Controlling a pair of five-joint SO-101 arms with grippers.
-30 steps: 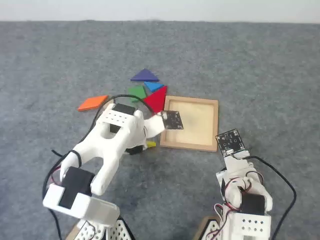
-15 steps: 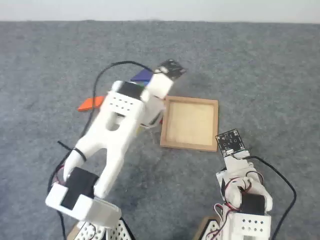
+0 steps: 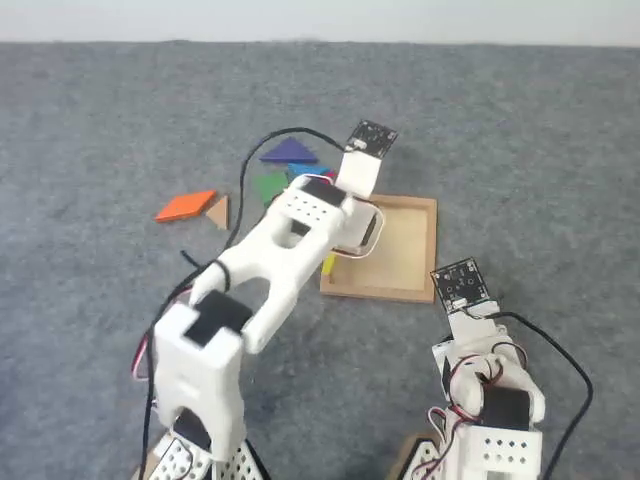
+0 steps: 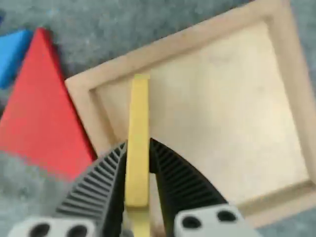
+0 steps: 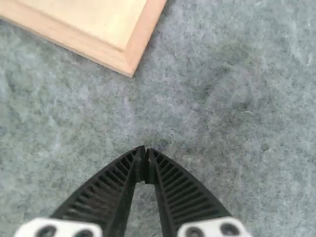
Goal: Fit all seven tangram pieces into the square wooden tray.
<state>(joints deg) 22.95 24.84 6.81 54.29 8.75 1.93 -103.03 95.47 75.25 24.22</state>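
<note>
My left gripper (image 4: 138,150) is shut on a yellow piece (image 4: 138,148), held on edge over the near left part of the square wooden tray (image 4: 81,85). In the high view the left arm reaches over the tray (image 3: 408,290) and the yellow piece (image 3: 328,264) peeks out under it. A red triangle (image 4: 37,113) lies just outside the tray, with a blue piece (image 4: 12,49) beyond it. Purple (image 3: 290,152), green (image 3: 268,186), orange (image 3: 185,206) and tan (image 3: 217,211) pieces lie on the carpet to the tray's left. My right gripper (image 5: 144,163) is shut and empty, near the tray's corner (image 5: 129,61).
Grey carpet covers the whole table. The right arm's base (image 3: 487,405) sits at the front right, and the left arm's base (image 3: 195,440) at the front left. A black cable (image 3: 270,140) loops over the loose pieces.
The left arm swung from the tray's near left side, up over the loose pieces, then right over the tray, carrying the yellow piece. The tan piece is now uncovered. The right arm has stayed still.
</note>
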